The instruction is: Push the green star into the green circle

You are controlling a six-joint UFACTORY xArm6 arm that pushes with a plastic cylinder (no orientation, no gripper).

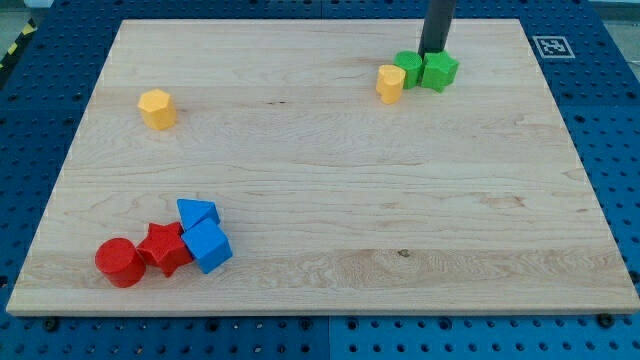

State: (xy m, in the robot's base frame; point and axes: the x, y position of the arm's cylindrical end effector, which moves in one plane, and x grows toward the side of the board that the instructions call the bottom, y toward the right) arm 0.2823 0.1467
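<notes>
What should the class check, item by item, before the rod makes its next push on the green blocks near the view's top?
1. Both green blocks in sight: ok. One green block sits left of the other green block.
2. Green blocks touching: ok, they appear pressed side by side.
3. Which is the star, which the circle: ok, the star is on the right, the circle on the left.
4. My tip located: ok, just behind the two green blocks, at their join.
5. Bystander near: not ok. A yellow block touches the left green block.
6. Other blocks clear: ok. The second yellow block and the red and blue cluster lie far off.
</notes>
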